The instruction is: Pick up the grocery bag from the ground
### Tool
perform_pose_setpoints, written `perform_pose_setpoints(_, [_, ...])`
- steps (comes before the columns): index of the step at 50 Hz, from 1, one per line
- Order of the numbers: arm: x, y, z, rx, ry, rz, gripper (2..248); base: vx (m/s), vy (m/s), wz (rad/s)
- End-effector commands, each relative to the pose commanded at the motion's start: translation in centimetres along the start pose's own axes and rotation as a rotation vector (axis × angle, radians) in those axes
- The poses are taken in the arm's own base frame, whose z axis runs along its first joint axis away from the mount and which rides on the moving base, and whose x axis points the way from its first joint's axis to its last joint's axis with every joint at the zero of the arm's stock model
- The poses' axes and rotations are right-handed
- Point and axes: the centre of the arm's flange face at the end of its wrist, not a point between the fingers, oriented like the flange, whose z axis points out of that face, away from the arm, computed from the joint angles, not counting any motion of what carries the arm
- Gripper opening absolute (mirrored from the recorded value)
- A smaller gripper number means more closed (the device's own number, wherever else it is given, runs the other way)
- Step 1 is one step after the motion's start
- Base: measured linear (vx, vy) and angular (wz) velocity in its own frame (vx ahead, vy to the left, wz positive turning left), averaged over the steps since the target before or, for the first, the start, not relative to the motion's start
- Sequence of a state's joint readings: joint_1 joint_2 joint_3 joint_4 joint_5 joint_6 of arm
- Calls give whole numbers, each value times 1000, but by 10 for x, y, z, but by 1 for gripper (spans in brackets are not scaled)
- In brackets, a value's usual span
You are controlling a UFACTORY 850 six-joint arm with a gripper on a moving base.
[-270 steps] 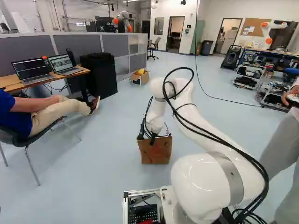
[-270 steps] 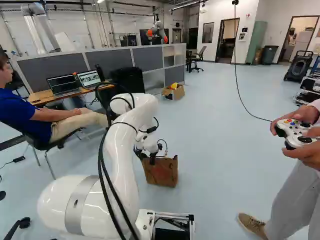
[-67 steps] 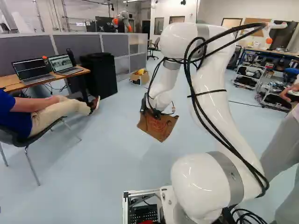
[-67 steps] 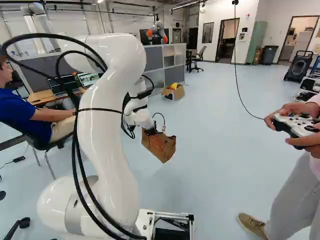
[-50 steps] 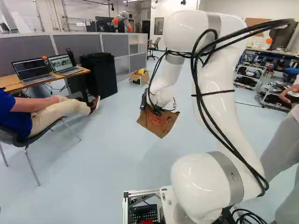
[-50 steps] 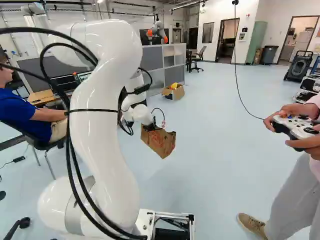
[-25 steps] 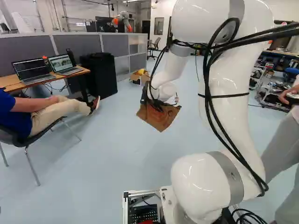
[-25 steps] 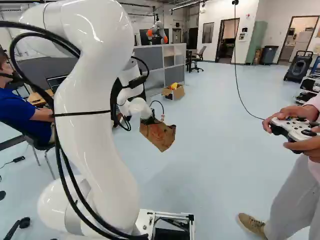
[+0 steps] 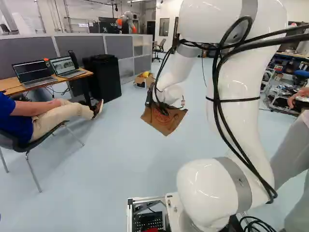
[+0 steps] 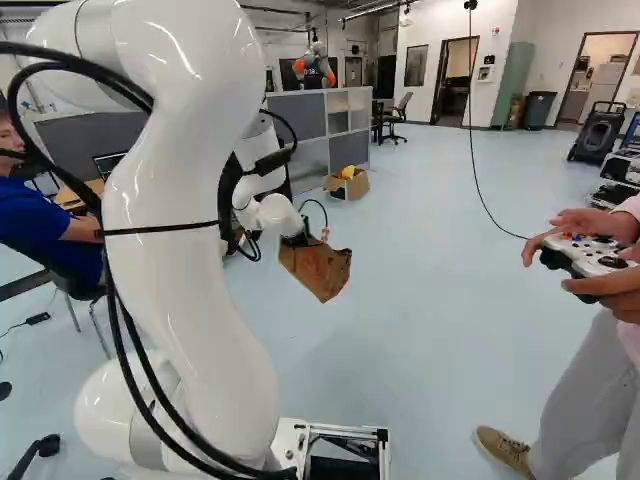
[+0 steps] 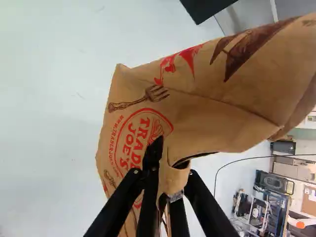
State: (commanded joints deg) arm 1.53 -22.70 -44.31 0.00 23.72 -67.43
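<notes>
Left base view: the grocery bag [image 9: 164,122], brown paper with reddish print, is held at the hub of the clock face, raised above the pale floor [image 9: 106,159] and tilted, one lower corner pointing to about six o'clock. The white arm [image 9: 236,121] fills the zone from one to five o'clock. At eleven o'clock from the bag, well apart from it, a carton [image 9: 140,84] with something yellow in it rests on the floor. Two open laptops [image 9: 33,73] stand on the wooden tabletop [image 9: 9,85] at about ten o'clock, and the large black case [image 9: 104,79] is just beside the tabletop. Right base view: the bag hangs just off the hub toward six o'clock, below the fingers [image 10: 298,241]; the carton lies at one o'clock from it, before the low grey partition [image 10: 300,118]. Another robot [image 10: 316,68], white with orange joints, appears at twelve o'clock, and an office chair [image 10: 397,112] at one o'clock. Wrist view, twelve o'clock being straight ahead of the fingers: the fingers are clenched on a crumpled fold of the bag's paper, one finger on each side, and the printed paper spreads ahead from about ten to two o'clock.
</notes>
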Motion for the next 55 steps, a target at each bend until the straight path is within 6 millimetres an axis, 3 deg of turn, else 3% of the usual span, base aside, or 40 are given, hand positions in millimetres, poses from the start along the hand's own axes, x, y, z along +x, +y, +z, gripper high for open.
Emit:
perform_pose_setpoints(27, [-3, -5, -21, -36, 15, 105, 19, 0, 0, 0])
perform_pose_setpoints(55, [-11, -18, -60, -100, 55, 303, 19, 0, 0, 0])
